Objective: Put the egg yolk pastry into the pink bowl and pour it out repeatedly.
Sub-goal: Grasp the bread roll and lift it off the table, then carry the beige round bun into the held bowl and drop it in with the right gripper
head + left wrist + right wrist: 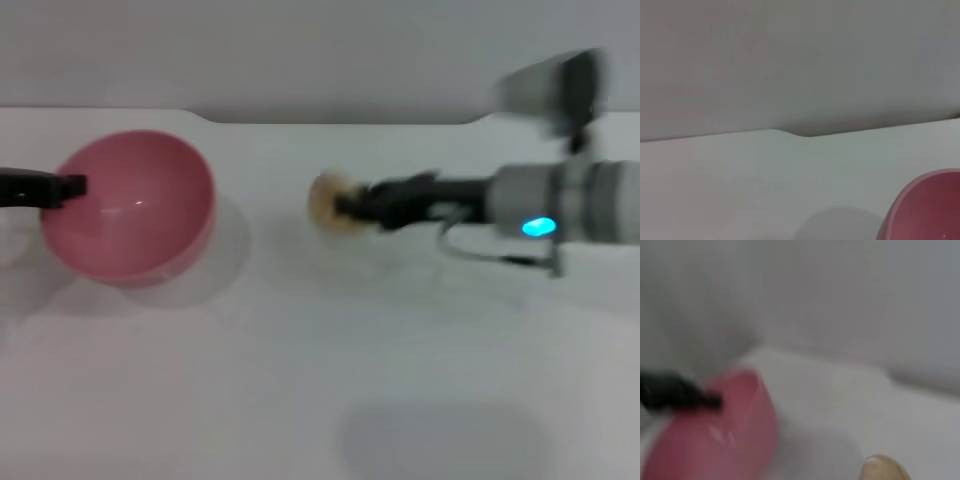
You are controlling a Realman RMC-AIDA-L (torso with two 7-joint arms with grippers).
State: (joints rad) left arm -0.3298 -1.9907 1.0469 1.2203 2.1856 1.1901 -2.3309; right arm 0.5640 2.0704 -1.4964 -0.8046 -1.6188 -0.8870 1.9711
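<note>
My right gripper (350, 203) fingers clenched the egg yolk pastry (328, 202), held above the white table (300, 380) near center. My left gripper (72, 186) gripped the pink bowl (130, 205) rim at its 9 o'clock; bowl was tipped, nothing inside, pastry well apart at 3 o'clock.

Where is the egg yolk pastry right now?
In the head view, the egg yolk pastry is near the table's middle, at the right gripper's tip and to the right of the pink bowl, not in it.
</note>
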